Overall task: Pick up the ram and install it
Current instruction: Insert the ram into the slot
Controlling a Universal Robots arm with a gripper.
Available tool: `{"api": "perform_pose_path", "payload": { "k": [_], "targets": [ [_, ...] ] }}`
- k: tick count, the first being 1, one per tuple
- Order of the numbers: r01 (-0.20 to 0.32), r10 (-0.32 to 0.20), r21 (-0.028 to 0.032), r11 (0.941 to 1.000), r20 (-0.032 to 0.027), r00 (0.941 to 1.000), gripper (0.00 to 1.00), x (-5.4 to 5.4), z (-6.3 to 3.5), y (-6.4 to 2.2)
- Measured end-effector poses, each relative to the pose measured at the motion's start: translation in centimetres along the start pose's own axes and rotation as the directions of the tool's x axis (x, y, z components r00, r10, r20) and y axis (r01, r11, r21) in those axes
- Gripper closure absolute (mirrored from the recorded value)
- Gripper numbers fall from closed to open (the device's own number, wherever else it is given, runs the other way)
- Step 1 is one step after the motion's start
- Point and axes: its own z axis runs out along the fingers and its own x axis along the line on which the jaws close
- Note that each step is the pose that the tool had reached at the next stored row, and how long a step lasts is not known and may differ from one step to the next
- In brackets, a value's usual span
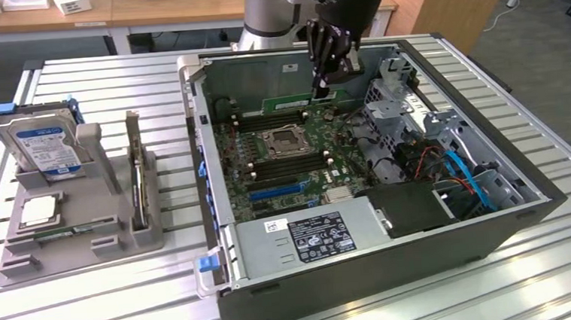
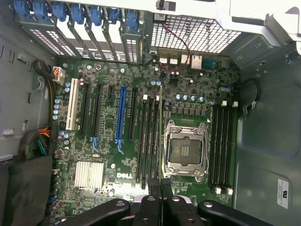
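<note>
The ram is a thin green stick hanging inside the open computer case, over the far part of the motherboard. My gripper is shut on one end of it, coming down from above. In the wrist view the ram appears edge-on as a narrow line running out from between the gripper's closed fingertips. It lies above the black memory slots, right beside the open processor socket, and still stands above the board.
On the exterior view's left a grey holder carries a blue-labelled hard drive, a square silver processor chip and an upright card. Inside the case are a drive cage, cables and the power supply. More memory slots flank the socket.
</note>
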Motion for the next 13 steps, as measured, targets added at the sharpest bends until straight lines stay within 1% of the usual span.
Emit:
{"api": "perform_pose_path", "payload": {
  "k": [6,11,13],
  "targets": [
    [0.000,0.000,0.0001,1.0000,0.0002,1.0000,0.88,0.02,0.01,0.01],
    [-0.002,0.002,0.0001,1.0000,0.0002,1.0000,0.88,0.57,-0.02,0.02],
    [-0.004,0.004,0.0002,1.0000,0.0004,1.0000,0.88,0.62,0.03,0.03]
  ]
}}
